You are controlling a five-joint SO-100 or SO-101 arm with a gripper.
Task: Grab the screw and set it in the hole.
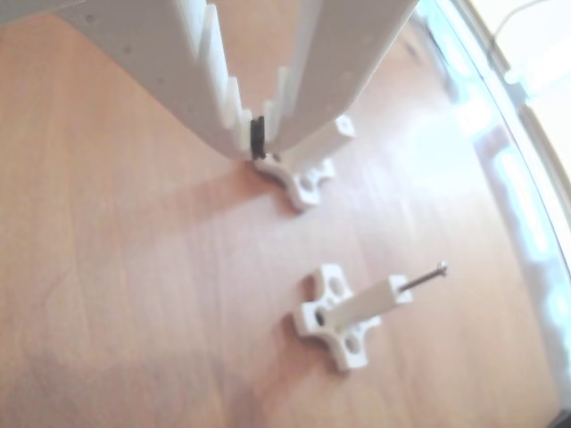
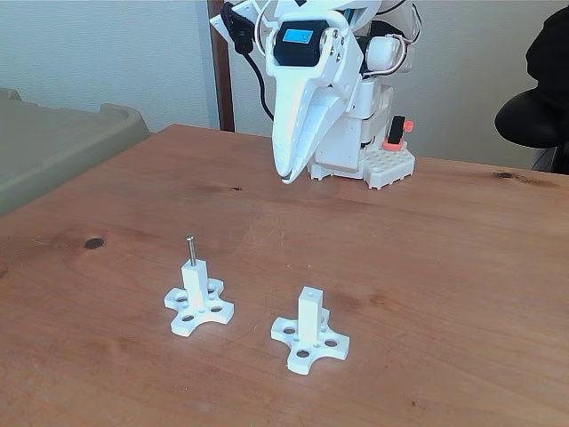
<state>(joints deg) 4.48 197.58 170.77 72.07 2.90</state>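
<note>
The screw [image 2: 189, 248] stands upright in the top of the left white post [image 2: 196, 286] in the fixed view, its head up. In the other view the screw [image 1: 423, 278] sticks out of that post's [image 1: 366, 304] end. The second post [image 2: 309, 313] stands to the right, and the hole [image 2: 309, 291] in its top is empty. My gripper [image 2: 284, 175] hangs above the table behind both posts, shut, with no screw in it. In the other view the gripper [image 1: 258, 150] meets at its tips with a dark sliver between, and it hides part of the second post's base [image 1: 308, 176].
Both posts stand on a brown wooden table [image 2: 444, 267]. The arm's white base [image 2: 356, 151] sits at the far edge. A grey-green bin [image 2: 53, 142] is at the left and a dark chair [image 2: 542, 98] at the right.
</note>
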